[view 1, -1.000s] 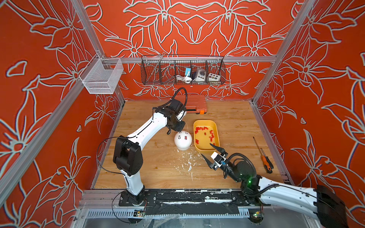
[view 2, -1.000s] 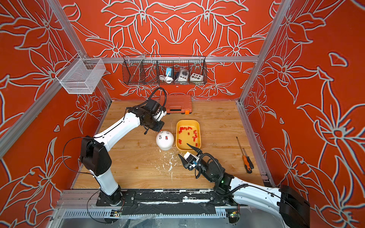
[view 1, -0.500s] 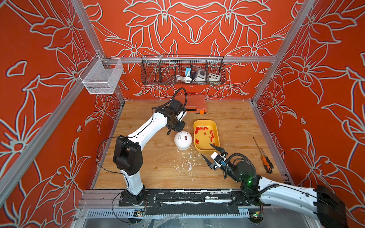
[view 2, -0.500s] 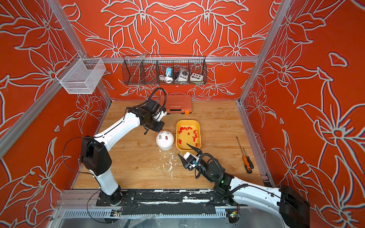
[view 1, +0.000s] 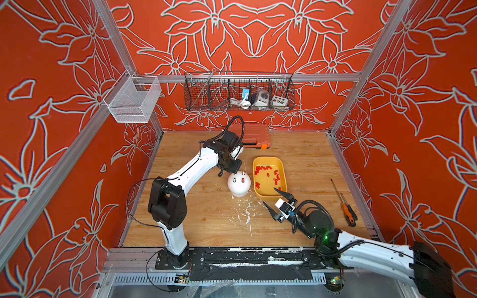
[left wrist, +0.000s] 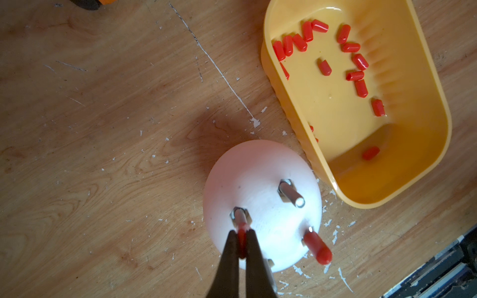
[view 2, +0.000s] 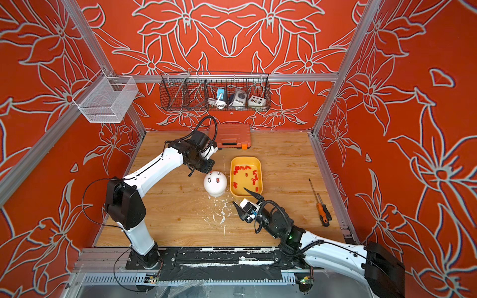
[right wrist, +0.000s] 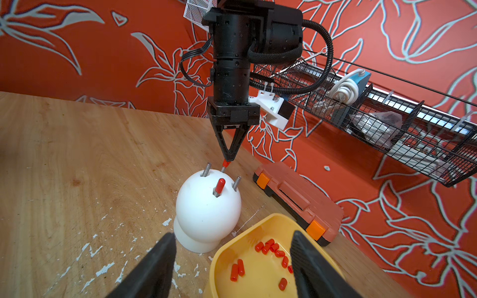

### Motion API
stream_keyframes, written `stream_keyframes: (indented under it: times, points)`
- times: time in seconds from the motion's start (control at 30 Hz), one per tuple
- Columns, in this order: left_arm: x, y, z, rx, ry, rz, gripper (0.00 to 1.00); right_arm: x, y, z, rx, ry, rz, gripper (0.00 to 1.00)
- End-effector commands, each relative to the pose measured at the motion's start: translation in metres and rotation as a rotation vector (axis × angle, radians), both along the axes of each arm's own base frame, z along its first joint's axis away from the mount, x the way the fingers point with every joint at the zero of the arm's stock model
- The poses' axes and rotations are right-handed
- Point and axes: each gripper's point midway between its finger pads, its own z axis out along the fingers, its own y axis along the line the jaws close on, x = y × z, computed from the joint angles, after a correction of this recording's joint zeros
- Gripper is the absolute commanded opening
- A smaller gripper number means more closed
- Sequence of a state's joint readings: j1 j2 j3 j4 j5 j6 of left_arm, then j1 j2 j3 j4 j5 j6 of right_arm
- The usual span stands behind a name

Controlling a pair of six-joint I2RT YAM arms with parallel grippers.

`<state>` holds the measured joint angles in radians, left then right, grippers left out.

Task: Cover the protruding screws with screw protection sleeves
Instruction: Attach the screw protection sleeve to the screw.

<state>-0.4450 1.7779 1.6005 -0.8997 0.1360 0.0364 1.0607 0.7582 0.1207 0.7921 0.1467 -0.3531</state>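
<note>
The protruding screws [left wrist: 291, 194], thin grey metal pins, stand out of a white rounded plastic dome [left wrist: 258, 178] directly below the left pincer [right wrist: 228, 158]. Four pins are visible: one wears a fitted red sleeve [left wrist: 317, 247], two are bare, and one sits right under the pincer's tips. The left pincer is clenched on a small red tubular screw protection sleeve [left wrist: 241, 240], held lengthwise between its fingers. The sleeve's long axis runs on from the fingers and lines up closely with the pin beneath, which leans slightly outward from the dome's crown. The sleeve's open end meets the pin's tip. Whether it has begun to slide over the thread cannot be determined. Judgement: the coming move is a push along that shared axis, straight away from the wrist, and a sideways offset would likely tip the sleeve off the pin. The left arm is by far the nearer. The right pincer [view 1: 269, 196] is spread and empty, well apart from the pins. The yellow plastic tray [left wrist: 335, 111] of spare sleeves [left wrist: 360, 88] lies just ahead of its fingers.
</note>
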Motion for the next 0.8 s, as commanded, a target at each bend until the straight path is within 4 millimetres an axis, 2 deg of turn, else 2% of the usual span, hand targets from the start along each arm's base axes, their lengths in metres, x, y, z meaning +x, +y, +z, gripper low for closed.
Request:
stream_keyframes:
  times: [0.0,0.4,0.77]
  points:
    - [-0.011,0.007,-0.005,0.024,0.037,0.009,0.00,-0.002,0.001,0.004,0.008,-0.012,0.012,0.72]
    - [-0.011,0.009,-0.018,0.040,0.050,0.015,0.00,-0.002,0.001,0.005,0.013,-0.011,0.017,0.71]
    - [-0.009,0.009,0.009,0.009,-0.016,0.023,0.00,-0.002,0.001,0.004,0.013,-0.011,0.015,0.71]
